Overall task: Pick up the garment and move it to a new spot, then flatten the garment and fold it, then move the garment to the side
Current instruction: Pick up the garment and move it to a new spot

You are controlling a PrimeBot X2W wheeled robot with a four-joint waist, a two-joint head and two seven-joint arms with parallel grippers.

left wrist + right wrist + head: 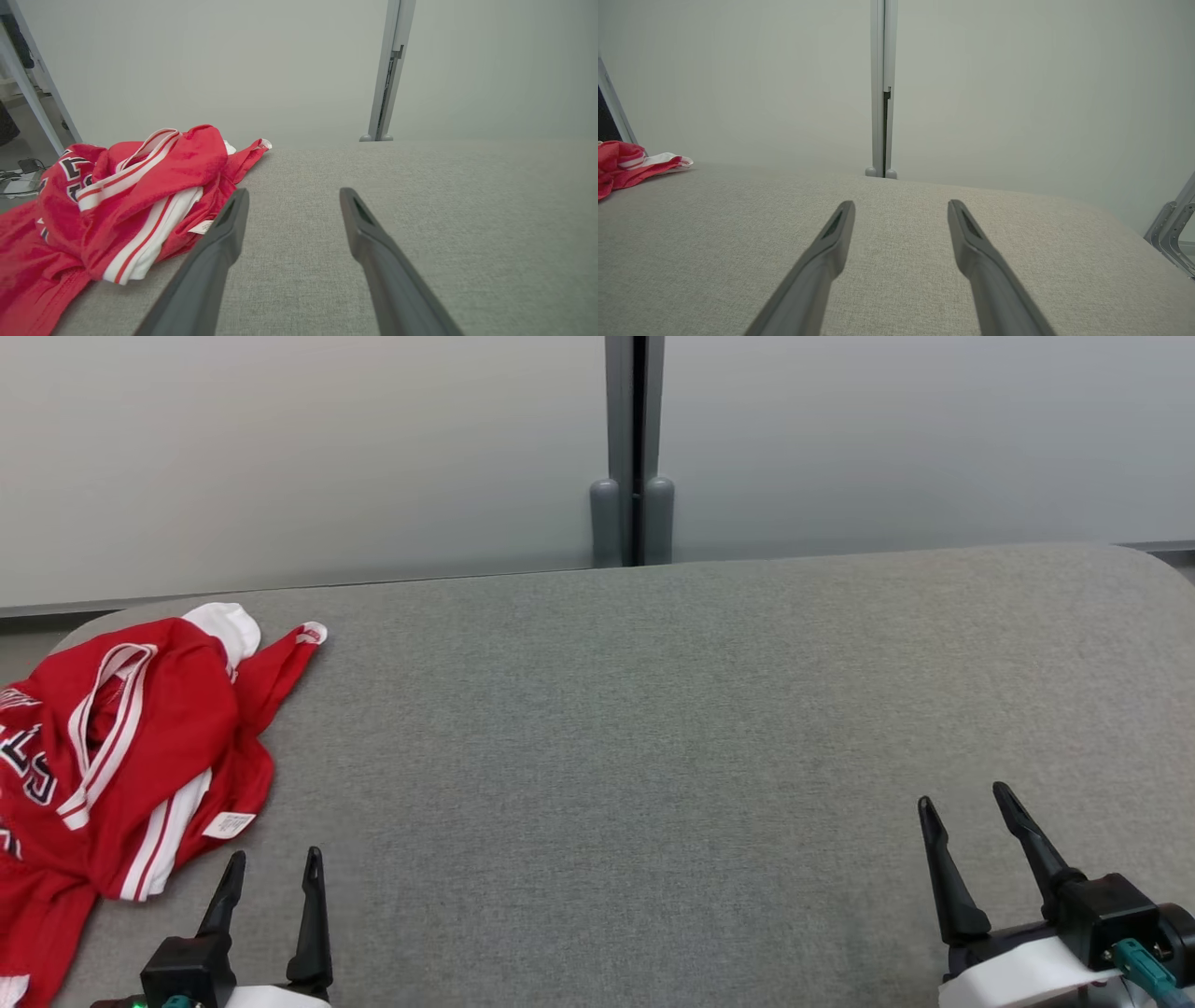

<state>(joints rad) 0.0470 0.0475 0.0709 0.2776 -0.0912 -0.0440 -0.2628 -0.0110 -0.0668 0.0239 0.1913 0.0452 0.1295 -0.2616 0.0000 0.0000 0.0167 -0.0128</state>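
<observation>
One garment, a red jersey (pixel 140 747) with white striped trim and dark lettering, lies crumpled in a heap at the far left corner of the desk (pixel 653 709). Its left part runs out of the head view. A small white label (pixel 229 824) shows at its near edge. Nothing grips it.

There are two pincers, and both are empty. The left pincer (pixel 275 852) sits at the near left, just beside the jersey's near right edge, with its fingers spread wide and clear of the cloth. The right pincer (pixel 963 793) is well apart from the jersey at the near right, equally wide, over bare desk.

The single desk is covered in grey woven fabric and has rounded corners. Behind it stand two pale frosted wall panels (pixel 280 457), joined by one grey post (pixel 635 448).

The left wrist view brings the jersey close, showing its folds, stripes and letters. Past the desk's left side it adds a slanted grey frame leg and some cables on the floor (pixel 18 179). The right wrist view gives the jersey (pixel 621 163) as a small red-and-white bit at its far left. It also shows a metal frame (pixel 1174 228) beyond the desk's right edge.
</observation>
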